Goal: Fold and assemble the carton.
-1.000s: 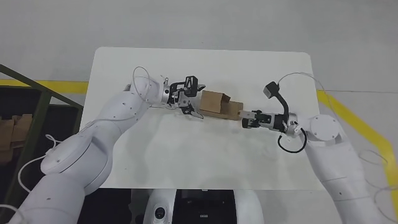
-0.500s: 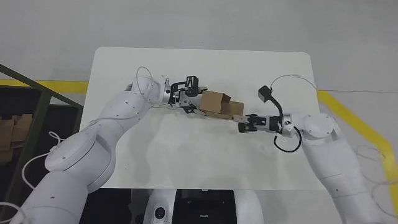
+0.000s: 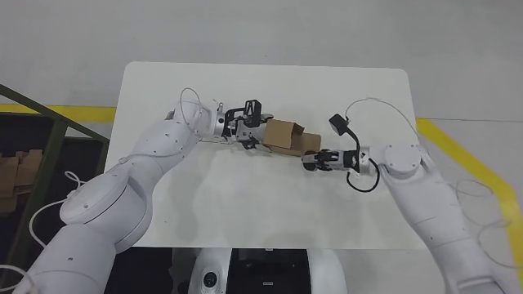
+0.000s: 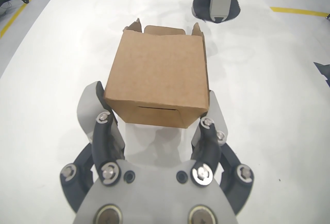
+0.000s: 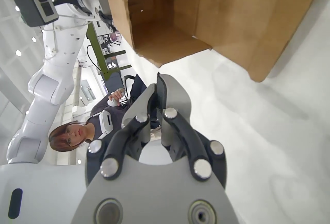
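Carton (image 4: 158, 73): closed end pinched by left end effector (image 4: 156, 96); far flaps (image 4: 165, 30) partly hidden. Right end effector (image 5: 158, 83): pressed together, beside open end.

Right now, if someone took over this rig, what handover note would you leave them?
Left gripper shut on the carton at its closed end; it is held on its side above the white table.
Right gripper shut, empty, tips just short of the open end.
Done: body squared, one end closed.
Left: fold and tuck the open end's flaps.
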